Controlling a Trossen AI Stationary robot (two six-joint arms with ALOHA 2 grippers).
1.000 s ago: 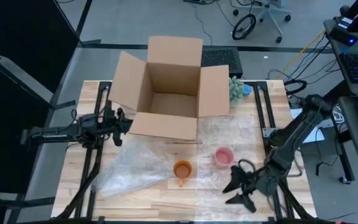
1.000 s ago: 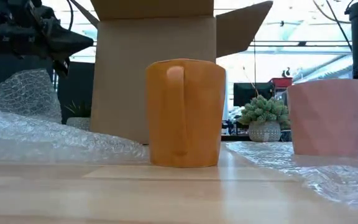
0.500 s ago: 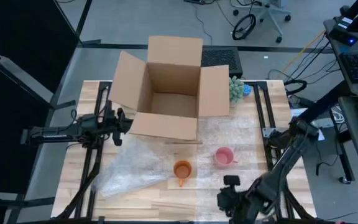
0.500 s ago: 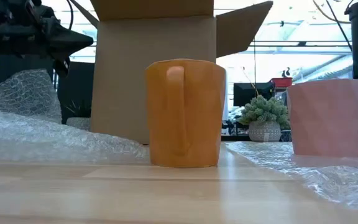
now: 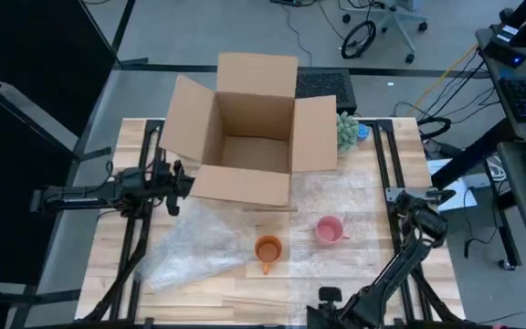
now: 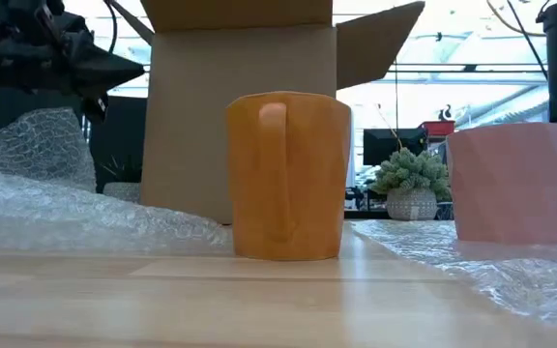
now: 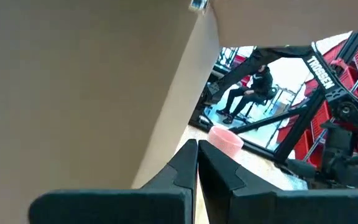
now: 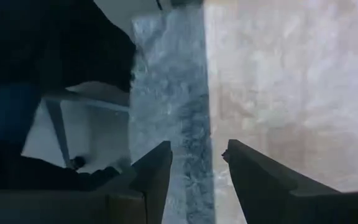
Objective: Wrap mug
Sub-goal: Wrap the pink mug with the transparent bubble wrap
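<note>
An orange mug [image 5: 268, 249] [image 6: 288, 176] stands upright on the wooden table, its handle toward the near edge. A pink mug [image 5: 329, 229] [image 6: 511, 182] stands upright on a flat bubble wrap sheet [image 5: 341, 196] to its right. A crumpled bubble wrap sheet [image 5: 194, 249] lies left of the orange mug. My left gripper [image 5: 179, 178] [image 7: 196, 167] hovers shut beside the cardboard box [image 5: 249, 137], at its front left corner. My right gripper [image 5: 325, 309] [image 8: 197, 163] is open at the table's near edge, pointing down over the flat sheet's edge, holding nothing.
The open cardboard box takes up the far middle, flaps spread. A small potted plant [image 5: 347, 131] stands at its right. Black rails [image 5: 135, 228] run along both table sides. Bare wood [image 5: 272, 292] lies near the front edge.
My right arm has swung toward the table's near edge and a little to the left, so its gripper has gone from beside the pink mug down to the front edge. The mugs, the wrap and my left arm have stayed still.
</note>
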